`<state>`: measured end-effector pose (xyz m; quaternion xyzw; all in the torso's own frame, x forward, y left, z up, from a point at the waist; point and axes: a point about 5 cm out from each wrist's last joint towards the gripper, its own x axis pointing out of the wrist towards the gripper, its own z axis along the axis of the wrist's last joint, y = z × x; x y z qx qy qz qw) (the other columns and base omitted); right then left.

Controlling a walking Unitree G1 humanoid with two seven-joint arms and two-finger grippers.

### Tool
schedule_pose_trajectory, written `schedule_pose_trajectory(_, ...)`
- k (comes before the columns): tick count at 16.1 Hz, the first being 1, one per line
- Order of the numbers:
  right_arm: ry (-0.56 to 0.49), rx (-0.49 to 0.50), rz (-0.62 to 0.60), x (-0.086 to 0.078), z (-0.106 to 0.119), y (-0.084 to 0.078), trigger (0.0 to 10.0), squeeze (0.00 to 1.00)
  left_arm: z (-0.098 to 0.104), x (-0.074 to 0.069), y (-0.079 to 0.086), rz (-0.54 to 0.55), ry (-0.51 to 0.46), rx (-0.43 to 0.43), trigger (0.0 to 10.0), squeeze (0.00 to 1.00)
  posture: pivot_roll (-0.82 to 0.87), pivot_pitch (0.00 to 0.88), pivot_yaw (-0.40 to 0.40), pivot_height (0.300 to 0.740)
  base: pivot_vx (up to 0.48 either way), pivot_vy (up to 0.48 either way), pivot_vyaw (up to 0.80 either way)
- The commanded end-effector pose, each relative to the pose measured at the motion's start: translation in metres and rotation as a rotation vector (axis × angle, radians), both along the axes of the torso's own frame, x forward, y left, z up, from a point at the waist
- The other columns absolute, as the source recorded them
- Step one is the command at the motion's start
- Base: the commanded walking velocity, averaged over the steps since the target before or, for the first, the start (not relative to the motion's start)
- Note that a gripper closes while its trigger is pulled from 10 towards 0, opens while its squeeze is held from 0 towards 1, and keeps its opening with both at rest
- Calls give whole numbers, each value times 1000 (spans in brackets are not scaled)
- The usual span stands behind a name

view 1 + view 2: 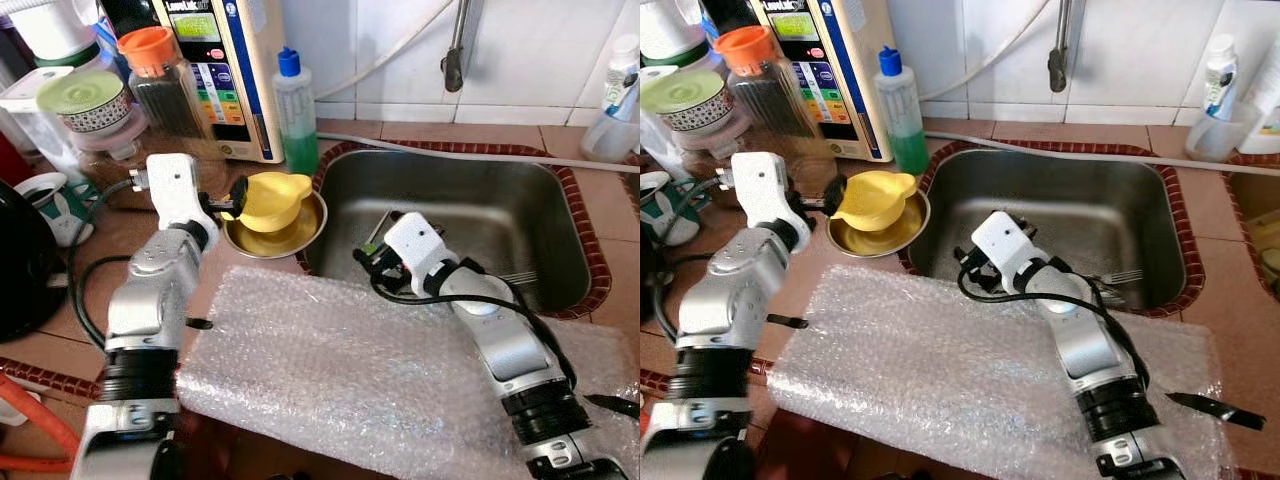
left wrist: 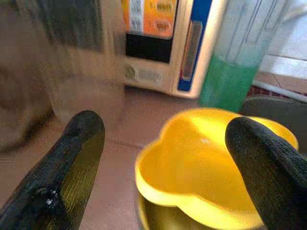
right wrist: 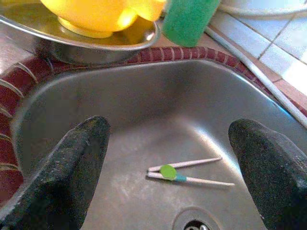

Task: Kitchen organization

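A yellow lobed bowl [image 1: 270, 198] sits inside a shallow metal bowl [image 1: 290, 238] on the counter, just left of the steel sink [image 1: 470, 200]. My left gripper [image 1: 236, 193] hovers at the yellow bowl's left rim. In the left wrist view this gripper [image 2: 167, 123] is open, with the yellow bowl [image 2: 206, 163] just ahead of its fingers. My right gripper [image 1: 368, 252] hangs over the sink's near left corner. It [image 3: 171, 125] is open and empty above a pair of white chopsticks [image 3: 187, 172] joined by a green clip on the sink floor.
A bubble wrap sheet [image 1: 340, 370] covers the front counter. A green soap bottle [image 1: 296, 110], a water purifier [image 1: 225, 70] and an orange-lidded jar [image 1: 160, 80] stand behind the bowls. A black kettle [image 1: 25, 260] sits far left. A fork [image 1: 520, 278] lies in the sink.
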<state>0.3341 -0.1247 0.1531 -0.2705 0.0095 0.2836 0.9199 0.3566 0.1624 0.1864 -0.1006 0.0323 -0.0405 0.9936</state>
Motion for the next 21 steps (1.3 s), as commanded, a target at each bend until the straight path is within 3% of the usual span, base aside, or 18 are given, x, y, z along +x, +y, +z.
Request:
schedule_pose_trajectory(1, -13, 0, 32, -3, 5, 10, 10000, 0, -1, 2, 3, 27, 40, -55, 10000, 0, -220, 95, 166, 740, 0, 0, 0)
schedule_pose_trajectory(5, -11, -3, 44, -5, 7, 14, 10000, 0, -3, 2, -6, 1, 99, -167, 10000, 0, -219, 95, 164, 740, 0, 0, 0)
schedule_pose_trajectory(9, -18, 40, 138, -14, 13, 26, 10000, 0, -5, 1, -10, -20, 141, -202, 10000, 0, -220, 97, 166, 740, 0, 0, 0)
schedule_pose_trajectory(18, -17, 48, 163, -17, 16, 30, 10000, 0, -6, 2, -8, 1, 179, -201, 9843, 0, -218, 98, 166, 740, 0, 0, 0)
schedule_pose_trajectory(19, -18, 47, 163, -17, 16, 30, 10000, 0, -7, 1, -6, 14, 192, -193, 4902, 0, -218, 98, 166, 740, 0, 0, 0)
schedule_pose_trajectory(20, -19, 46, 163, -17, 17, 29, 10000, 0, -7, 1, -6, 17, 198, -197, 2196, 0, -218, 98, 166, 740, 0, 0, 0)
schedule_pose_trajectory(21, -20, 44, 163, -17, 17, 29, 10000, 0, -8, 1, -6, 15, 203, -203, 941, 0, -218, 98, 166, 740, 0, 0, 0)
